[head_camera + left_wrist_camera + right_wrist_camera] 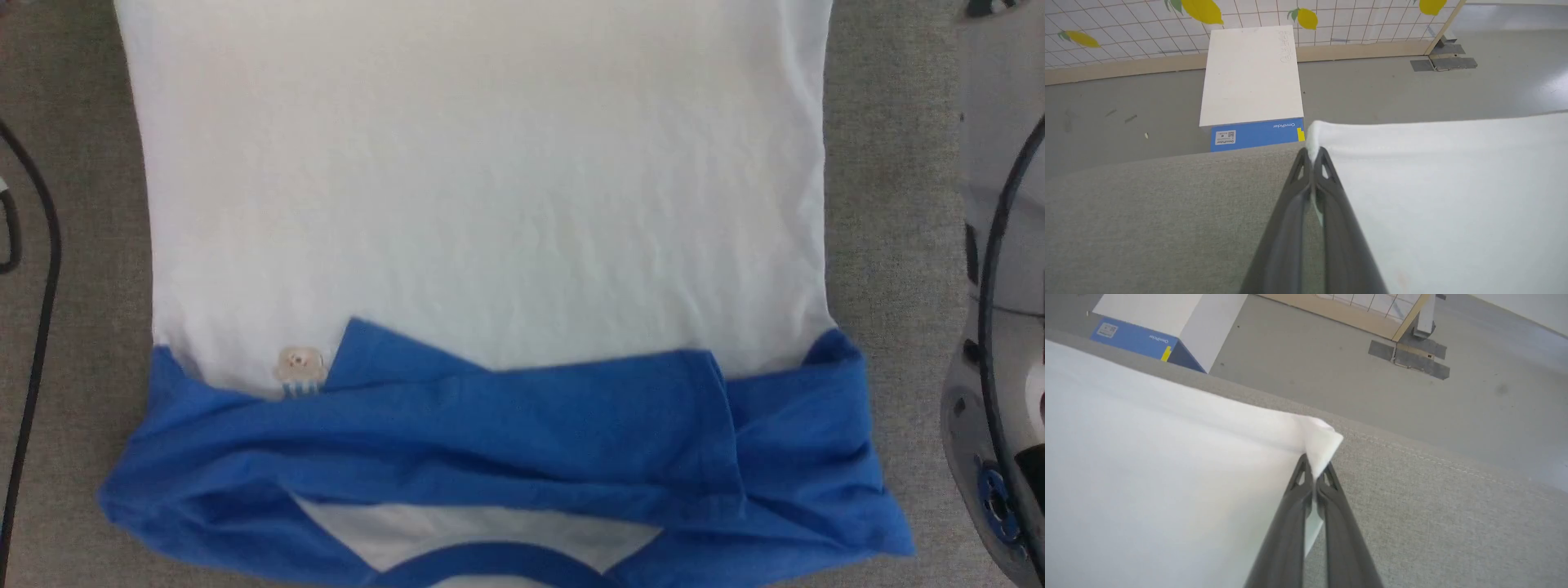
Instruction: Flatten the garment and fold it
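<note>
Grey cloth covers the worktop [890, 163]. On it the garment [490, 204] lies spread flat. It is white in the middle, with blue sleeves [531, 425] folded in by the near edge and a tiny cartoon [300, 367] beside them. Near the far edge, the left pincer [1312, 157] is squeezed tight on one white corner. The right pincer [1314, 469] is squeezed tight on the other corner.

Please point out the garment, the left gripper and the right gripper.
garment [490, 180]: head view, on its white body.
left gripper [1313, 152]: left wrist view, between fingertips pinching white cloth.
right gripper [1315, 466]: right wrist view, between its fingertips.
</note>
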